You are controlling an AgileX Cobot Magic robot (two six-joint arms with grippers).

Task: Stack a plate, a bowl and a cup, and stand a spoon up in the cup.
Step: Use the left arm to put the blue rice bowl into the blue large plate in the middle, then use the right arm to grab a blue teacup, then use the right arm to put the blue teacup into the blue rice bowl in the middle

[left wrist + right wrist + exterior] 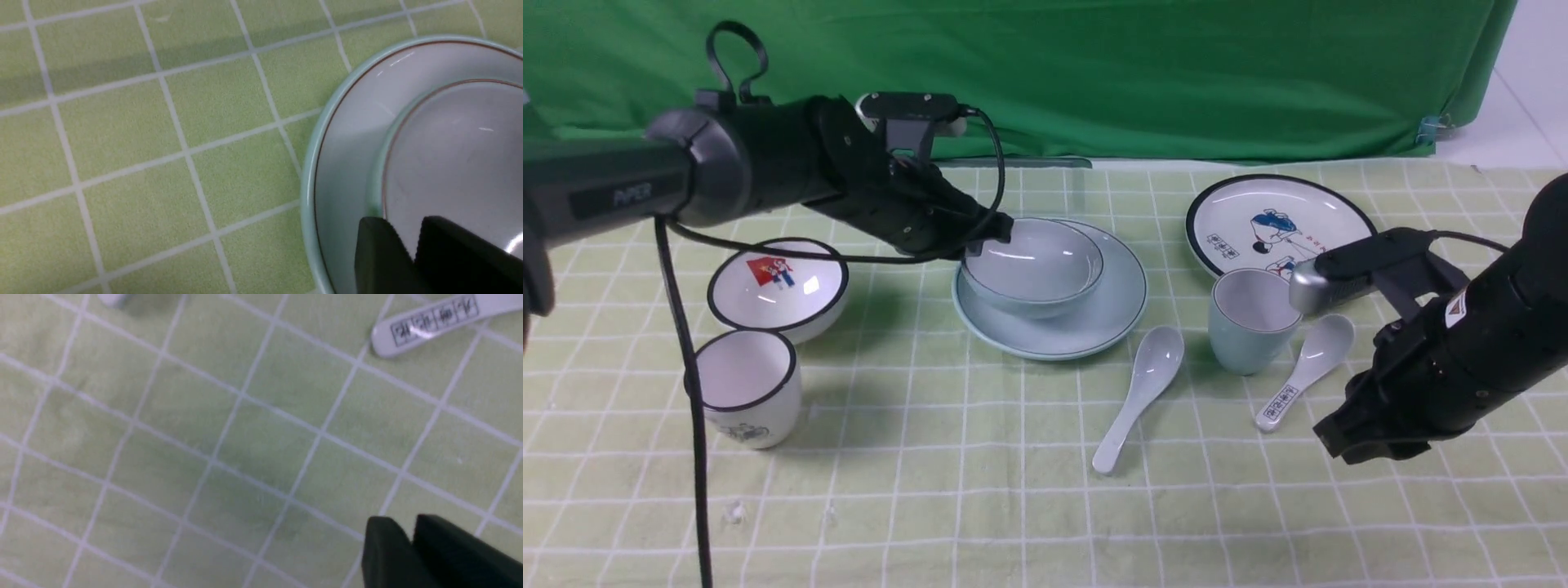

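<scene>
blue-green bowl point(1039, 265) sits empty on the plate point(1115, 304). left gripper point(1001, 233) at its 9 o'clock rim, grip unclear; right gripper point(1339, 439) slightly open.

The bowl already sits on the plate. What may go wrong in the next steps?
1. The left tool sits at the rim of the bowl, which lies off-centre on the plate; pulling away may drag or tip it.
2. The cup stands close beside the printed spoon; the right tool may knock that spoon, or later take it instead of the plain spoon.
</scene>
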